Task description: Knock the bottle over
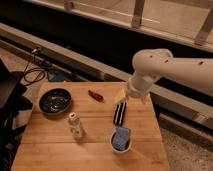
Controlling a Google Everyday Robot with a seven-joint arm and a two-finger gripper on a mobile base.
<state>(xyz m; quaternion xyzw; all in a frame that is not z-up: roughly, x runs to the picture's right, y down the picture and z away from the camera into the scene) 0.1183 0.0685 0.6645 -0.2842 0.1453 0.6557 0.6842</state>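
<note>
Slim whitish translucent plastic bottle with a rounded white cap stood upright left of centre on the wooden tabletop, nearer the front edge. The two-finger gripper hung right of centre, apart from the bottle and just behind a white cup of blue contents; whether it was clenched or released could not be told.

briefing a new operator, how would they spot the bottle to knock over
On the wooden table, look between the dark bowl and the white cup, left of the pincer over the table. The bottle stands upright there, slim, whitish and capped, unlike the wide, blue-filled cup.
</note>
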